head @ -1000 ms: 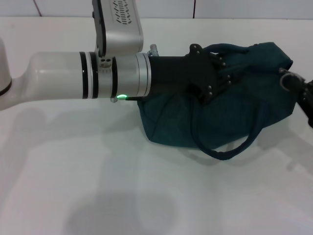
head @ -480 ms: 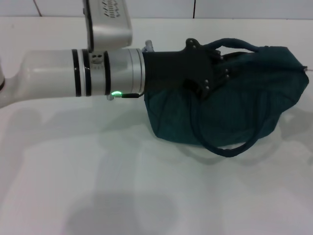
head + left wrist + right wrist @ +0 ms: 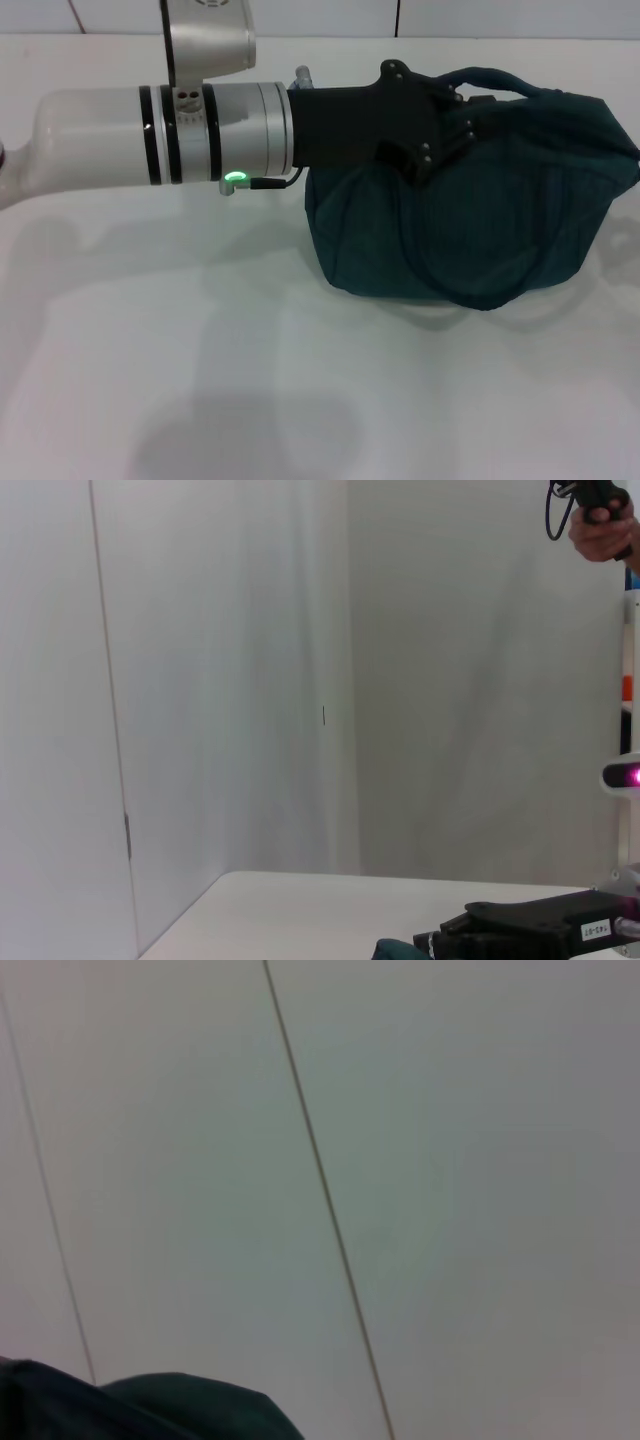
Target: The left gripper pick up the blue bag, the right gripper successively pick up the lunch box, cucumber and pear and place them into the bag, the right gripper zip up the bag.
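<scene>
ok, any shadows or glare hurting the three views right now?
Head view: soft grey shadows on the white table, no glare; the green status light glows on the silver-white left arm, whose black end effector meets the dark teal-blue fabric bag. Both wrist views: mostly flat, evenly lit wall.

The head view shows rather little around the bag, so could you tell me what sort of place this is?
Probably a robot test room, not a home: a bare white table, plain white panel walls, and the left gripper at the blue bag.
</scene>
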`<state>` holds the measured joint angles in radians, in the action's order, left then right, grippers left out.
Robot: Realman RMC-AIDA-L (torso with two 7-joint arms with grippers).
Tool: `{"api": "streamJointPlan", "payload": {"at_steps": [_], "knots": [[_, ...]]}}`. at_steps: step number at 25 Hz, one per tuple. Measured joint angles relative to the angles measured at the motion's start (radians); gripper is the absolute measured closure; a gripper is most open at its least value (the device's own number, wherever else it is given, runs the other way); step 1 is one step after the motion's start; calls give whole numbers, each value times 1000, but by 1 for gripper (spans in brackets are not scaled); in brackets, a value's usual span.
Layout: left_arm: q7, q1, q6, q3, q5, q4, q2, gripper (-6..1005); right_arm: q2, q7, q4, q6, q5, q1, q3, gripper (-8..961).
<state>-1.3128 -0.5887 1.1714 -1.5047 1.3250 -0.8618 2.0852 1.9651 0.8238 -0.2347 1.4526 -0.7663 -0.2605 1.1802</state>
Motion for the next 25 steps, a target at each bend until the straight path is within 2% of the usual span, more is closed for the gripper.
{"api": "streamJointPlan", "payload": {"at_steps": [6,8,13,20,24,25], "knots": [[0,-7,-23,6,-31,18,6,910,4,3,-10,-1,1,0,-23,934],[0,-9,-49,7,-92,52,8,909,4,4,-13,1,-2,-5,-23,934],[7,-13,-62,12,-233,122,7,906,-1,6,-14,5,7,-9,-36,856],[62,3,-49,7,-313,178,8,663,2,8,-21,38,8,-4,-85,701],[113,21,12,11,-404,219,8,508,-18,55,-31,101,-11,-2,-79,609],[134,28,46,11,-438,238,8,486,-30,87,-42,136,-41,-3,-72,544]]}}
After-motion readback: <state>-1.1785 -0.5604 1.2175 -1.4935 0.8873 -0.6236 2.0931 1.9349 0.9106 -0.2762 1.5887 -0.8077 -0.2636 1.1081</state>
